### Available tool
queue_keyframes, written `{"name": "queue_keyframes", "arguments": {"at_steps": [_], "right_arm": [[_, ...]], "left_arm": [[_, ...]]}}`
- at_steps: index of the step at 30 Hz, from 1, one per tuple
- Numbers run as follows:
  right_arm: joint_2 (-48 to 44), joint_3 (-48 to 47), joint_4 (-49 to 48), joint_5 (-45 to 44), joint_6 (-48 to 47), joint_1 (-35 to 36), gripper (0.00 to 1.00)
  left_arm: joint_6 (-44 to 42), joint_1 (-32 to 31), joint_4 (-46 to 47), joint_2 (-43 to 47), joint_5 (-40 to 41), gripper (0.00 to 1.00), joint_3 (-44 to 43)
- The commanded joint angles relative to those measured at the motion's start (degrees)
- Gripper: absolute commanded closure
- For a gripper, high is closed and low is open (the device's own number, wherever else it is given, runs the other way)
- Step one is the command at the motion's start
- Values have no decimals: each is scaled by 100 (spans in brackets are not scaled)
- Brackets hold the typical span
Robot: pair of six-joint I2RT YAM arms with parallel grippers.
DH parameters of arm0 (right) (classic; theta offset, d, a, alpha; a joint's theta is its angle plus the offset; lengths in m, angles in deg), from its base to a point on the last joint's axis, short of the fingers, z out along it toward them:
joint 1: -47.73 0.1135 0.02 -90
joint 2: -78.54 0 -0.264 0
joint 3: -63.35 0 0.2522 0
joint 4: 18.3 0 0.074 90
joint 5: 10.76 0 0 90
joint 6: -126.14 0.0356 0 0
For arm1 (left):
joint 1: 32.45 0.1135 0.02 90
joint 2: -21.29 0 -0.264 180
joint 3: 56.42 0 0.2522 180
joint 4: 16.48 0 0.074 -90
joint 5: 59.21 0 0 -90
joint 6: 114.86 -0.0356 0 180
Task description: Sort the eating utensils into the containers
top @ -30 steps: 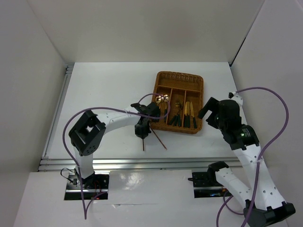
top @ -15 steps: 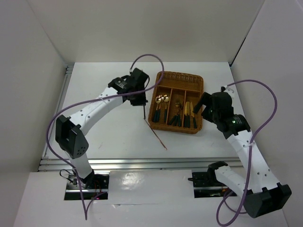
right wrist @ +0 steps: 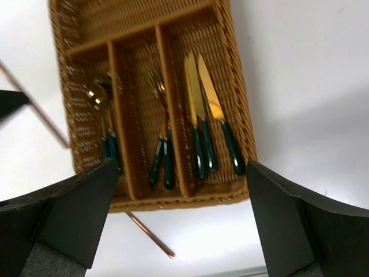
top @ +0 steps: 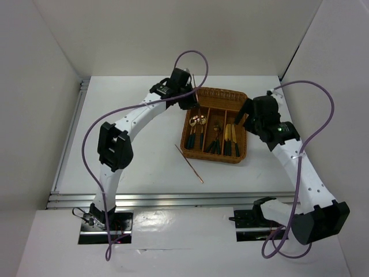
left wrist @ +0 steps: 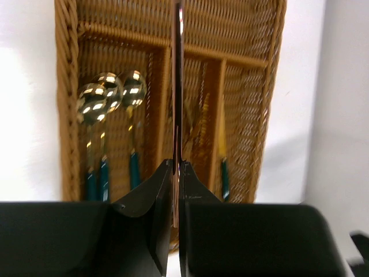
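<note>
From the top camera I see one wicker tray (top: 214, 157). My left gripper (top: 189, 101) is over its far left corner and my right gripper (top: 249, 119) is by its right rim. One loose chopstick (top: 189, 163) lies on the table (top: 127, 127) just in front of the tray.

On the left wrist camera, the fingers (left wrist: 155, 196) are pressed together on one held chopstick (left wrist: 178, 86), which sticks out over the tray. Three spoons (left wrist: 109, 86) lie in the left compartment.

On the right wrist camera, the fingers (right wrist: 75, 213) are spread wide and grip nothing. I count three knives (right wrist: 193, 101) in the right compartment. The forks (right wrist: 168, 156) in the middle overlap too much to count.
</note>
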Motion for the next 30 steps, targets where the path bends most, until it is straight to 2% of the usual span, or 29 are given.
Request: {"name": "queue_keyframes", "arguments": {"at_steps": [1,2,5,8,12,17,20,22,30], "right_arm": [[298,-897,417,-269,-14,-25,0],[368,-1047,505,-269,-14,-25,0],[580,-1583,875,-348,-14,-25,0],[650,-1655,990,-348,-14,-25,0],[457,-1594,1060,-348,188,-25,0],[132,-1400,1060,-85,250,-25,0],[131,-1347,1304,-14,364,-77,0],[131,-1400,1455,144,434,-77,0],[-35,-1452,1869,425,645,-77,0]], "left_arm": [[1173,32,1750,116,-379,91,417],[1680,32,2049,116,-379,91,610],[2455,32,2858,-173,-327,91,438],[2809,-21,3045,-613,-90,91,76],[3581,-248,3729,-719,804,88,294],[4242,-573,3915,-1044,1799,85,295],[4646,-732,4327,-1246,2458,85,453],[4822,-793,4539,-1569,2809,82,192],[5806,-1031,4671,-2616,3470,78,-452]]}}
